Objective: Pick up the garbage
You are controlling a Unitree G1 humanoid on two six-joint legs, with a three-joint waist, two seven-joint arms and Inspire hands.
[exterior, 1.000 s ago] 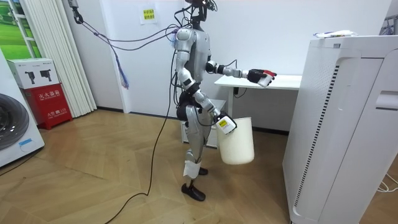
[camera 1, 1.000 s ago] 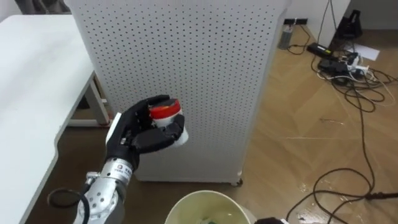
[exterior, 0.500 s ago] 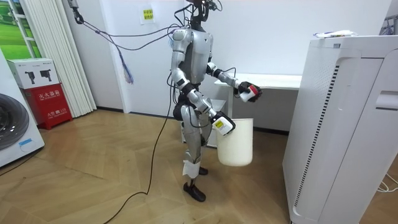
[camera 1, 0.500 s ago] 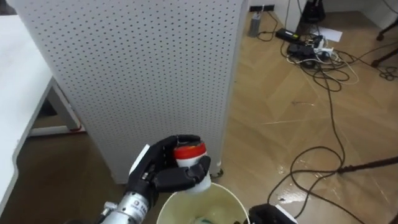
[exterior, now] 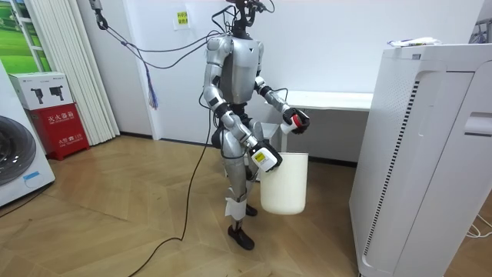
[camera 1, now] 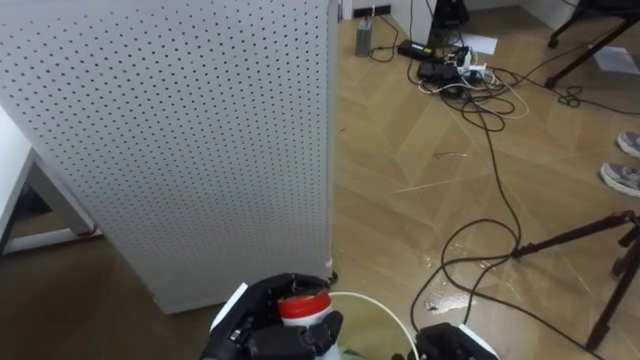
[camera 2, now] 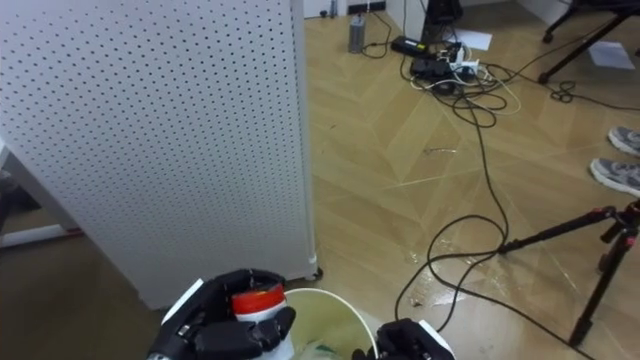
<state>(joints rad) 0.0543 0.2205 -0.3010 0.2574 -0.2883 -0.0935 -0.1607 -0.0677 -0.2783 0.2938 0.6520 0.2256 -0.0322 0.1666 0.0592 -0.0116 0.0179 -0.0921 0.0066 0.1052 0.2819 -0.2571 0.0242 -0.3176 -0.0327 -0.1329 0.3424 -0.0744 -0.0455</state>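
A small white bottle with a red cap (camera 1: 303, 305) sits in my left hand (camera 1: 255, 325), whose dark fingers curl round it. The hand hovers just above the left rim of a white bin (camera 1: 385, 310), at the bottom of the eye views. In the room view the bin (exterior: 284, 185) hangs off the floor at my right side, and my right hand (exterior: 264, 158) grips its rim. That right hand (camera 1: 450, 342) shows at the bin's right edge. The left hand (exterior: 296, 121) is in front of my waist, above the bin.
A tall white perforated panel (camera 1: 180, 140) stands right ahead. Cables (camera 1: 470, 80) lie over the wooden floor to the right, with a tripod leg (camera 1: 590, 240) and a person's shoes (camera 1: 625, 170). A white desk (exterior: 330, 100) is behind me and a large white appliance (exterior: 430, 154) is nearby.
My left hand has come down from desk height with the bottle to just over the bin. My body has turned away from the desk, and the eye views have shifted with it.
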